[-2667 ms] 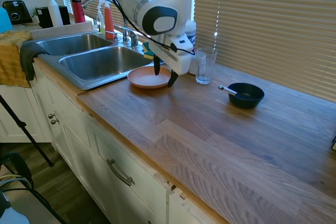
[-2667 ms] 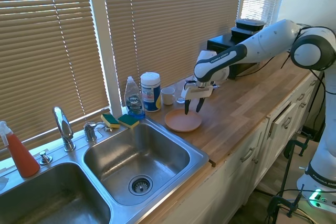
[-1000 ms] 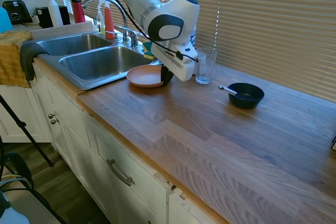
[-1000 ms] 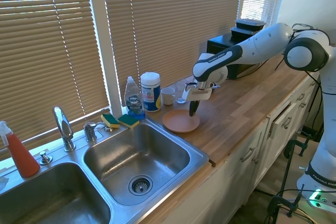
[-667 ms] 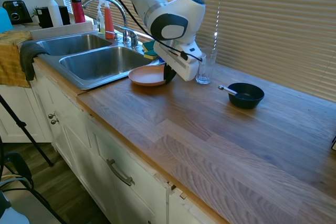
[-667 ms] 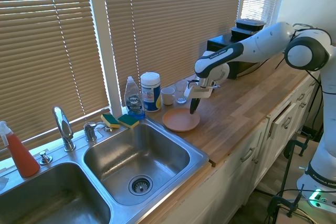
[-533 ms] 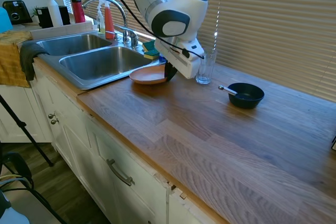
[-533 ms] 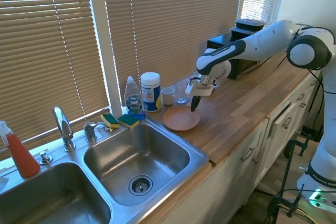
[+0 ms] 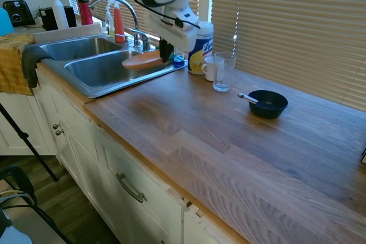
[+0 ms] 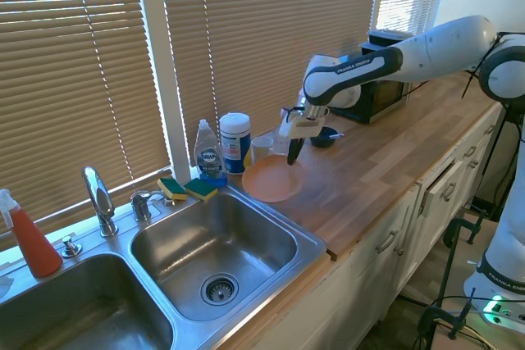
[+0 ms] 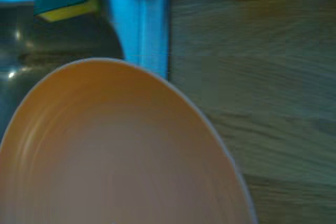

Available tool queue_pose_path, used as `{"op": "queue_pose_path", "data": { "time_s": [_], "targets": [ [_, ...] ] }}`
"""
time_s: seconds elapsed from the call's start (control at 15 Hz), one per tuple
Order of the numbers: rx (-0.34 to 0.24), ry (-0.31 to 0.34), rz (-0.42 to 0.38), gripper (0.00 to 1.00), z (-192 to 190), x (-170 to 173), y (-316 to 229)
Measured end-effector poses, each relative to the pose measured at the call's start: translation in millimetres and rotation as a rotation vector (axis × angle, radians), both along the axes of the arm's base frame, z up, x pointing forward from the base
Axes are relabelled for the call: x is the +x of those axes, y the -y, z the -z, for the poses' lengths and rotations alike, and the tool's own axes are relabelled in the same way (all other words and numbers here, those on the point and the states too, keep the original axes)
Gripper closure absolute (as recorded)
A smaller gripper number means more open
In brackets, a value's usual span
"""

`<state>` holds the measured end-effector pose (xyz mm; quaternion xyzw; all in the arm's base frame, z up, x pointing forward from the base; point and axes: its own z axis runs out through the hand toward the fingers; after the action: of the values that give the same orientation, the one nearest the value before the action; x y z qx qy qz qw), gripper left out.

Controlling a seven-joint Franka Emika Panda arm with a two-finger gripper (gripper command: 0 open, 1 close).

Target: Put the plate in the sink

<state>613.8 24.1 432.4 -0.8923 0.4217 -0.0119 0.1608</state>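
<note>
The end effector (image 10: pixel 292 153) is pinched on the rim of the plate (image 10: pixel 272 178), so the one salmon plate hangs lifted off the tabletop (image 9: pixel 229 141), tilted, its far side drooping away from the grip. I would guess it is held by the edge because a flat plate gives no other purchase, and raised like this to clear the lip of the sink (image 9: pixel 80 81). In the first exterior view the plate sits above the near corner of the closer basin, just past the steel rim; in the second it seems partly over the wood, so I cannot tell exactly how far across it is. The wrist view shows the plate's bowl filling most of the picture, with wood grain beyond it. Below and beyond the end effector lie two basins, under one curved faucet (image 9: pixel 117 3). Just behind the end effector, near the window, stand two sponges (image 10: pixel 187 188), one dish soap bottle (image 10: pixel 207 153) and one wipes canister (image 10: pixel 235 143). Further off on its other side are one clear glass (image 9: pixel 224 71), one white cup (image 9: pixel 210 67), and one black bowl (image 9: pixel 267 103) with a spoon.
</note>
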Motion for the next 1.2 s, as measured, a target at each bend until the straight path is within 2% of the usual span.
{"op": "queue_pose_path", "data": {
  "time_s": [0.27, 0.53, 0.87, 1.2],
  "targets": [
    [-0.087, -0.025, -0.058, 1.0, -18.9, 20.5, -102.1],
    [-0.171, -0.084, -0.107, 1.0, 13.1, 52.9, -186.0],
    [-0.208, -0.157, -0.137, 1.0, 55.1, 83.7, -230.3],
    [-0.213, -0.209, -0.141, 1.0, 107.4, 112.6, -239.7]
  ]
}}
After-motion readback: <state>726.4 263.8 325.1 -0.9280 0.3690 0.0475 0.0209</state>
